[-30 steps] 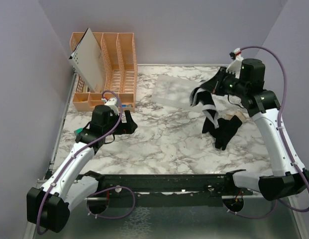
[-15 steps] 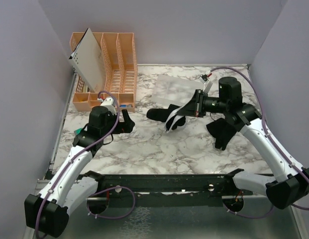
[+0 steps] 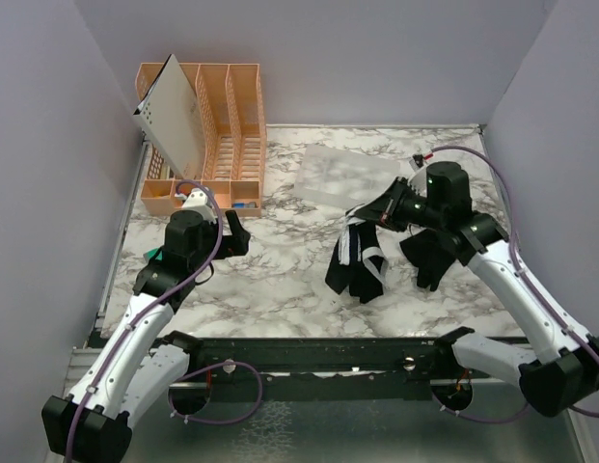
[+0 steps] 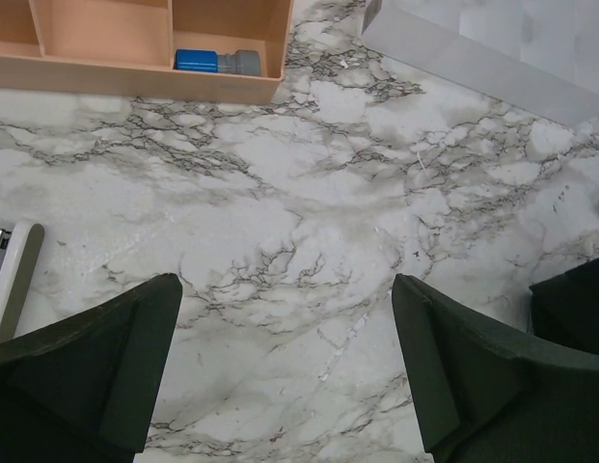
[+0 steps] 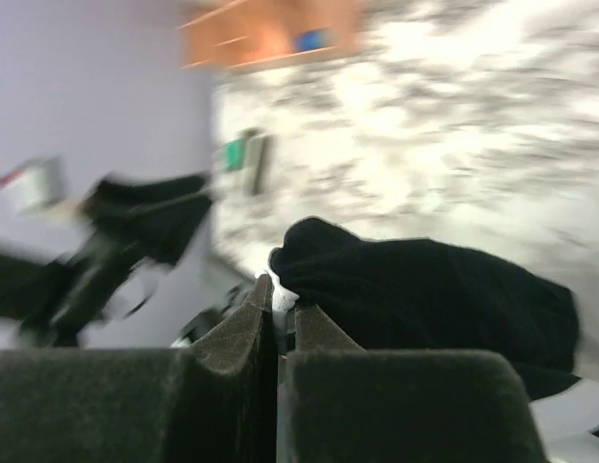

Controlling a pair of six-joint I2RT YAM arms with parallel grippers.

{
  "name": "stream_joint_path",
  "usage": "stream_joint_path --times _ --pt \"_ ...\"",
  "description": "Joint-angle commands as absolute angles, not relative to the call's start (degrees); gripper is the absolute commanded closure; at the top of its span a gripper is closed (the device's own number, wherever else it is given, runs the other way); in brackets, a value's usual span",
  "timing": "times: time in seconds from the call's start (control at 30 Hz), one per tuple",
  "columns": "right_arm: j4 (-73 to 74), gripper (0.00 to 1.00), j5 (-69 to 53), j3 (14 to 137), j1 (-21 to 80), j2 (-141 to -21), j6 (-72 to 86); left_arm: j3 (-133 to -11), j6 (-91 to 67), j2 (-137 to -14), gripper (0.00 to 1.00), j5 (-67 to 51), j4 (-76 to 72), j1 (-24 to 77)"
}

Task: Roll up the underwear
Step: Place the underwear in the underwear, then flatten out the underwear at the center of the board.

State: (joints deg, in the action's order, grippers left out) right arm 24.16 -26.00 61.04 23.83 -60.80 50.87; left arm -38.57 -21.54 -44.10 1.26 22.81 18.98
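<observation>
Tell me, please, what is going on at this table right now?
The right gripper is shut on one black underwear garment with white bands, which hangs loosely from it over the marble table. The second black underwear lies unrolled on the table beneath the right arm. The left gripper is open and empty, over bare marble near the orange organizer. Neither garment is rolled yet.

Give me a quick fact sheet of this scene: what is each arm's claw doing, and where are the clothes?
Left gripper: open, empty, over bare table
Right gripper: shut on the hanging underwear
Hanging underwear: black with pale bands, dangling mid-table, not rolled
Other underwear: black, lying crumpled on the table by the right arm
Back left corner: orange rack
</observation>
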Motion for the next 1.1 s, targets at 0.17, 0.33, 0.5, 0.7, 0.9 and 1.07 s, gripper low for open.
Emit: stream_joint_path --times 0.17,0.33,0.5,0.7,0.9,1.07 --pt "45.68 0.91 17.02 64.32 18.9 -75.56 35.13 -39.02 -21.53 -46.57 0.01 0.64 23.29 19.16" --pt "52.36 0.37 36.76 67.02 18.89 -78.12 29.07 -39.07 -21.52 -46.86 0.01 0.48 23.29 19.16" --pt "46.65 0.31 21.91 69.99 18.87 -75.58 21.46 -39.05 -21.38 -47.44 0.01 0.09 23.04 19.16" --pt "38.59 0.3 3.71 70.12 18.9 -81.22 15.87 -38.47 -21.13 -50.06 0.02 -8.44 20.75 19.16" --pt "41.06 0.34 -1.79 78.11 19.34 -94.75 11.76 -38.78 -24.37 -56.85 0.13 -12.84 18.56 25.92" --pt "41.3 0.33 6.52 81.63 24.58 -101.36 9.51 -36.2 -30.08 -57.63 0.13 -8.73 13.84 34.04"
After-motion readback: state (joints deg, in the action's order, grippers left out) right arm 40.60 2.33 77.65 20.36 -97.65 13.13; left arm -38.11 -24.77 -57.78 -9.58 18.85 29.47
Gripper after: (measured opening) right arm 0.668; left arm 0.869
